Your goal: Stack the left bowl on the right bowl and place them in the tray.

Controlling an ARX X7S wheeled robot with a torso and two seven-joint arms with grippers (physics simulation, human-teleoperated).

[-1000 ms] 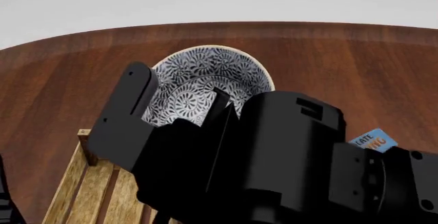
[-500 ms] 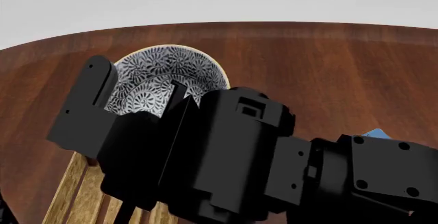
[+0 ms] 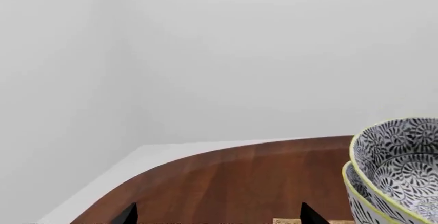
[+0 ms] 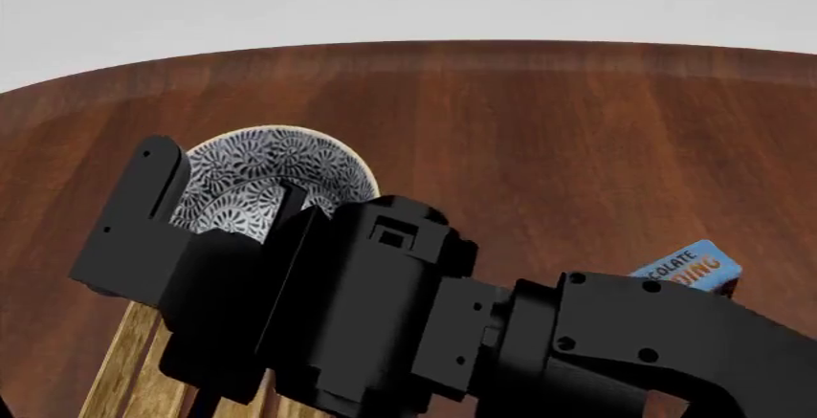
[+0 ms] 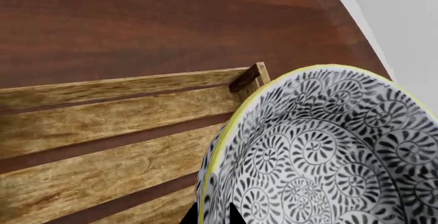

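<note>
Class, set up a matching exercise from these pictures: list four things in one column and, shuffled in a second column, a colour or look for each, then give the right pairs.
Things:
1. stacked bowls
2. tray
3. table
4. pudding box

Looks:
A. dark reddish-brown wood
B. blue with lettering
C. light wood slats with a corner post
D. black-and-white floral pattern with a yellow rim

Pairs: 1-D, 2-C, 3-A, 4-B
</note>
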